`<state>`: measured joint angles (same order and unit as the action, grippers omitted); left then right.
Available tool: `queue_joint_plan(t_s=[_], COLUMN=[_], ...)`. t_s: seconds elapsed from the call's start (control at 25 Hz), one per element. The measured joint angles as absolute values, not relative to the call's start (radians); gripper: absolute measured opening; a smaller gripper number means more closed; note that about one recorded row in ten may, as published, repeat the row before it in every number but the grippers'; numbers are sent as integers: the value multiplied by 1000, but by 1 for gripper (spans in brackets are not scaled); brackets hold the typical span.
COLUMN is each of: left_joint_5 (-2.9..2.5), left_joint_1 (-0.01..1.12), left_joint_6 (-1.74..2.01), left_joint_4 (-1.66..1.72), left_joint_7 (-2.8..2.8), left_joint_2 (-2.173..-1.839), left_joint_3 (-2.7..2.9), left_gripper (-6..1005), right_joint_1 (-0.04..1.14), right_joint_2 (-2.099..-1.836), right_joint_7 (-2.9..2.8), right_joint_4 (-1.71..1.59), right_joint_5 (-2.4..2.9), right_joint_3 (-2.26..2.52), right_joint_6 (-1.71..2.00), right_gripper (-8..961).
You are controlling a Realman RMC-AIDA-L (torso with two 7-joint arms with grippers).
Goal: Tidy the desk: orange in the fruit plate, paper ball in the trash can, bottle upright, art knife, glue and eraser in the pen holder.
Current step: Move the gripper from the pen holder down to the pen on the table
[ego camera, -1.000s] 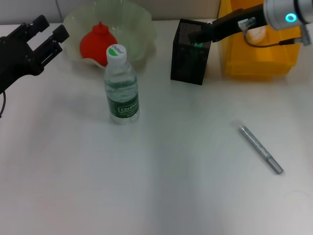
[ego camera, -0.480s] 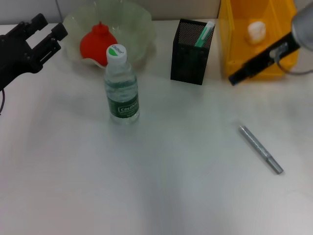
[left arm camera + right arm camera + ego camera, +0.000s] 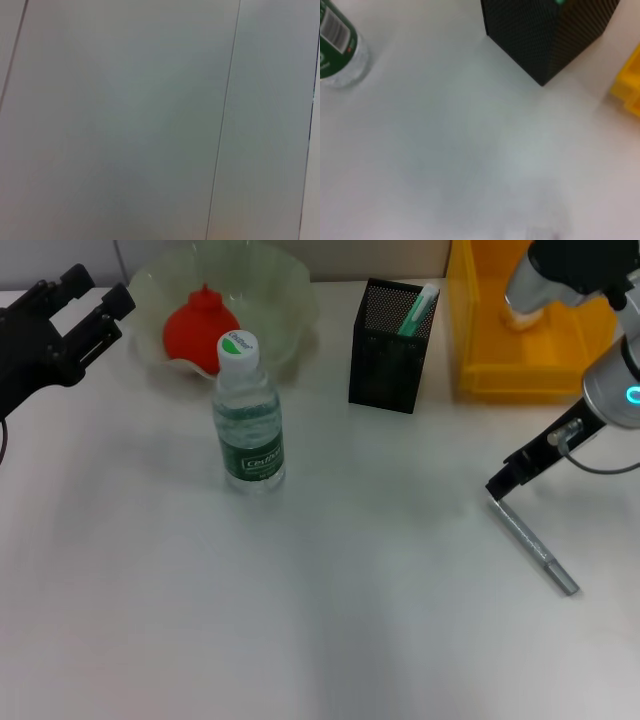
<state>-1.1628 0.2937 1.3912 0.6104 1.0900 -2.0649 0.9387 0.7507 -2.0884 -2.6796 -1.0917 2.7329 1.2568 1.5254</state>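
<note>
Head view: right end effector (image 3: 503,483) touching art knife (image 3: 533,545) top end.

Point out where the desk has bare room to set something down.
Bare: the wide near half of the desk, below the bottle and robot-left of the grey stick. Crowded: the far edge, with fruit plate, pen holder, trash can, and the right gripper at the stick.

The left tool (image 3: 85,302) was matte black — blocky, with two thick squared fingers. The right arm (image 3: 612,390) was silver-grey and rounded, marked by a glowing cyan ring, ending in a slim black tool (image 3: 502,483) with a thin dark cable looped beside it.
</note>
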Motion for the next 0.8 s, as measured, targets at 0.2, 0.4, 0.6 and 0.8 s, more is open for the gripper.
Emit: queue_joint_plan(t_s=[0.2,0.4,0.6,0.8], left_joint_5=[-1164,-1164,-1164,-1165], left_joint_1=[298,298,298,298], left_joint_6=[1391,1392,1392,1395], left_joint_4=[610,610,610,610], left_joint_7=[1089,1089,1089,1089], left_joint_2=[-2065,-2066,-2066,-2066], left_joint_3=[939,939,939,939], left_gripper=[604,604,604,604], right_joint_1=[750,750,755,763], right_joint_2=[-2088,-2088,-2087,-2084], right_joint_7=[-2676,-2663,-2634,-2631], right_joint_4=[-1038,-1003,-980,-970], right_joint_5=[2731,2726,2682,2681], right_joint_3=[1258,1260,1262,1264], right_joint_6=[1485,1445,1431,1432], right_gripper=[456,457,454,451])
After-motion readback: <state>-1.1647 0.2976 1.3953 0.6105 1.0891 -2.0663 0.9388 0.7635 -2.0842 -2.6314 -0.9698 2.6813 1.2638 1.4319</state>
